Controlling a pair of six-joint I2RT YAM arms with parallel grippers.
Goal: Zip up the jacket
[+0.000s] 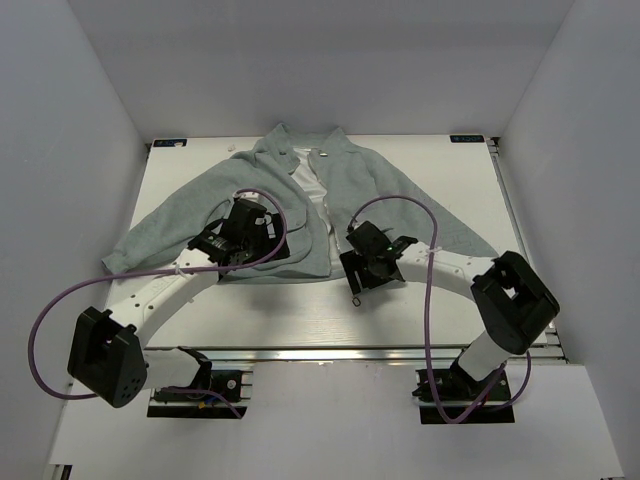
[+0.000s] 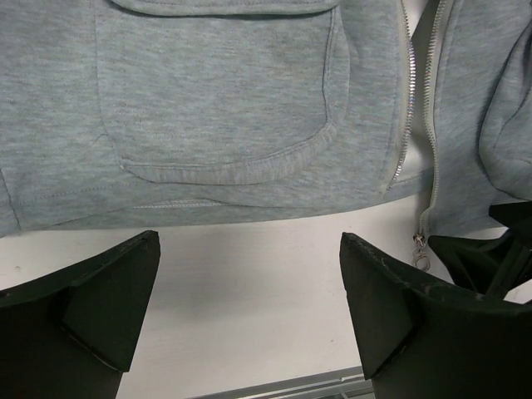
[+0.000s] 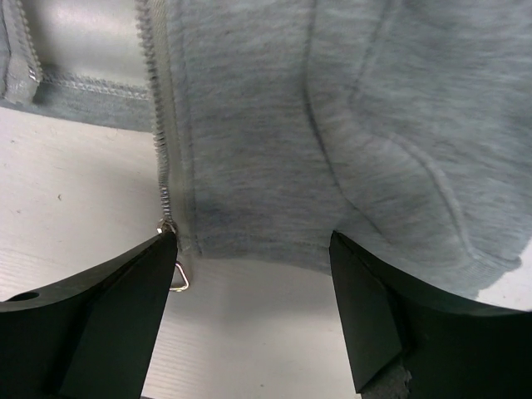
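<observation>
The grey-green fleece jacket (image 1: pixel 350 190) lies flat on the white table, collar away from me, front open with white lining showing. My left gripper (image 1: pixel 232 262) is open and empty over the hem of the left front panel; in the left wrist view (image 2: pixel 249 241) a front pocket (image 2: pixel 224 91) sits above the fingers, and both zipper edges (image 2: pixel 406 108) run apart at right. My right gripper (image 1: pixel 357 278) is open at the right panel's hem (image 3: pixel 266 249). The zipper slider with its metal pull (image 3: pixel 178 278) sits at the hem's bottom corner, beside the left fingertip (image 3: pixel 158 258).
The table's near edge with its metal rail (image 1: pixel 350 352) runs just below both grippers. White enclosure walls (image 1: pixel 70 180) stand on the left, right and back. The jacket's sleeves (image 1: pixel 150 235) spread out to both sides. Purple cables (image 1: pixel 420 215) loop over the arms.
</observation>
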